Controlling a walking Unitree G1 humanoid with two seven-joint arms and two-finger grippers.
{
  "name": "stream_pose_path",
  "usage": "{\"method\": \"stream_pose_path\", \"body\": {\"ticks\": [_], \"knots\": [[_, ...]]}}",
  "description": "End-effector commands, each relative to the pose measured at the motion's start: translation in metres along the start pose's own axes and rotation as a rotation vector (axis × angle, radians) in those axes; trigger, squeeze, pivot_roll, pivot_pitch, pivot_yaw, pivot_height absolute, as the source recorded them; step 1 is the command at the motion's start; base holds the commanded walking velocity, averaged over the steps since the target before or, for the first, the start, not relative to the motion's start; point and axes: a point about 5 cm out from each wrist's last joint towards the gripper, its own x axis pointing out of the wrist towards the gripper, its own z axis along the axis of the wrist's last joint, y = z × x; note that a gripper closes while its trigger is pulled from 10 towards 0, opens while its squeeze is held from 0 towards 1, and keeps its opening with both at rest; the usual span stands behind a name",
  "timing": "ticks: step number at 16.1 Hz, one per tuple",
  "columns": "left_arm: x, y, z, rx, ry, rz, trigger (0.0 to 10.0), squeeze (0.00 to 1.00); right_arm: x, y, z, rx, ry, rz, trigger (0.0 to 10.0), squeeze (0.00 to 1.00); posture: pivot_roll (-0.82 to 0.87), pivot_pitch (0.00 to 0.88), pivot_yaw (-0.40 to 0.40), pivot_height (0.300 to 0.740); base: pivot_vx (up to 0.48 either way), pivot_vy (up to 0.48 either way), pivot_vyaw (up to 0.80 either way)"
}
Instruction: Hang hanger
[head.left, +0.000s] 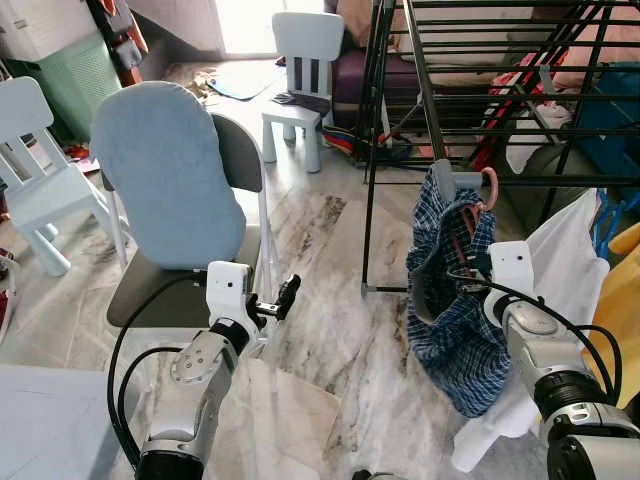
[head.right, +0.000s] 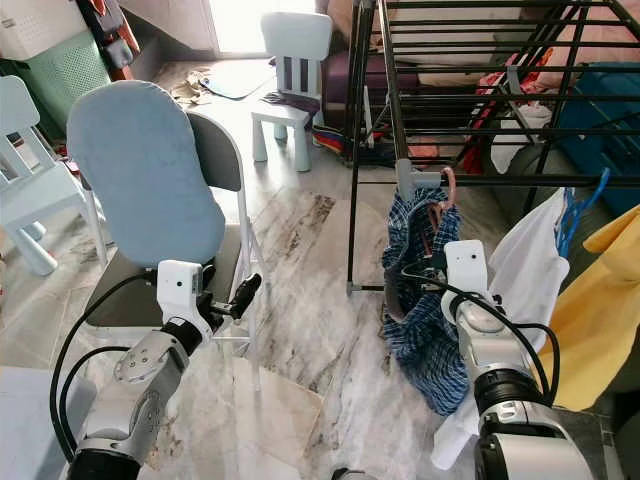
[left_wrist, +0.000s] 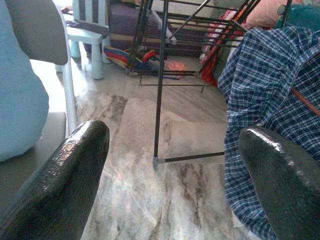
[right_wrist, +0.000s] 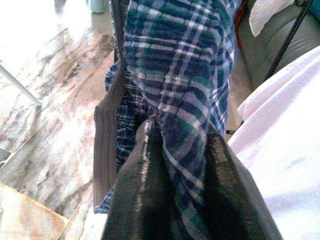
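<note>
A blue plaid shirt (head.left: 455, 320) hangs on a hanger whose pinkish hook (head.left: 489, 188) is up by the lower bar of the black drying rack (head.left: 420, 80). I cannot tell whether the hook rests on the bar. My right gripper (right_wrist: 182, 175) is shut on the shirt's fabric just below the hanger, its fingers (right_wrist: 145, 190) pinching the plaid cloth. My left gripper (head.left: 288, 295) is held low in front of the chair, left of the shirt. Its fingers (left_wrist: 75, 170) stand wide apart with nothing between them.
A folding chair with a light blue cushion (head.left: 165, 170) stands at the left. A white garment (head.left: 560, 260) and a yellow one (head.left: 625, 300) hang right of the shirt. Small white chairs (head.left: 300, 70) stand behind, and bare marble floor (head.left: 330, 330) lies between chair and rack.
</note>
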Motion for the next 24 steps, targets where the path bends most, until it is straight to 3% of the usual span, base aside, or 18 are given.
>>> {"method": "stream_pose_path", "body": {"ticks": [1, 8, 9, 12, 13, 14, 17, 21, 24], "knots": [[0.0, 0.002, -0.003, 0.008, 0.023, 0.009, 10.0, 0.0, 0.001, 0.0, 0.003, 0.01, -0.009, -0.001, 0.0, 0.0, -0.17, 0.088, 0.02, 0.74, 0.0, 0.0, 0.0], [0.0, 0.002, -0.002, 0.01, 0.021, 0.013, 10.0, 0.0, 0.0, 0.0, 0.019, 0.018, -0.117, -0.013, 0.0, 0.0, -0.17, 0.088, 0.021, 0.74, 0.0, 0.0, 0.0], [0.0, 0.003, -0.001, 0.017, 0.009, 0.03, 10.0, 0.0, -0.002, -0.001, 0.029, 0.01, -0.186, -0.02, 0.0, 0.0, -0.17, 0.088, 0.02, 0.74, 0.0, 0.0, 0.0], [-0.005, 0.004, 0.006, 0.052, 0.0, 0.06, 10.0, 0.0, -0.017, -0.003, 0.027, 0.026, -0.261, -0.03, 0.0, 0.0, -0.18, 0.091, 0.018, 0.74, 0.0, 0.0, 0.0], [-0.007, 0.005, 0.006, 0.072, 0.0, 0.063, 10.0, 0.0, -0.023, -0.001, 0.025, 0.037, -0.282, -0.02, 4.6, 0.0, -0.18, 0.091, 0.018, 0.74, 0.0, 0.0, 0.0], [-0.01, 0.007, 0.006, 0.086, 0.0, 0.058, 10.0, 0.0, -0.03, 0.002, 0.023, 0.043, -0.301, -0.008, 10.0, 0.0, -0.18, 0.09, 0.02, 0.74, 0.0, 0.0, 0.0], [-0.016, 0.011, 0.009, 0.104, 0.002, 0.065, 10.0, 0.0, -0.052, 0.011, 0.017, 0.063, -0.316, 0.004, 10.0, 0.0, -0.18, 0.088, 0.024, 0.74, 0.0, 0.0, 0.0], [-0.015, 0.003, 0.009, 0.101, 0.006, 0.061, 10.0, 0.0, -0.075, 0.02, -0.004, 0.114, -0.246, 0.03, 10.0, 0.0, -0.18, 0.09, 0.023, 0.74, -0.063, 0.0, 0.0], [-0.015, 0.003, 0.008, 0.097, 0.012, 0.063, 10.0, 0.0, -0.085, 0.023, -0.01, 0.111, -0.224, 0.04, 10.0, 0.0, -0.18, 0.089, 0.03, 0.74, -0.25, 0.0, 0.0]]}}
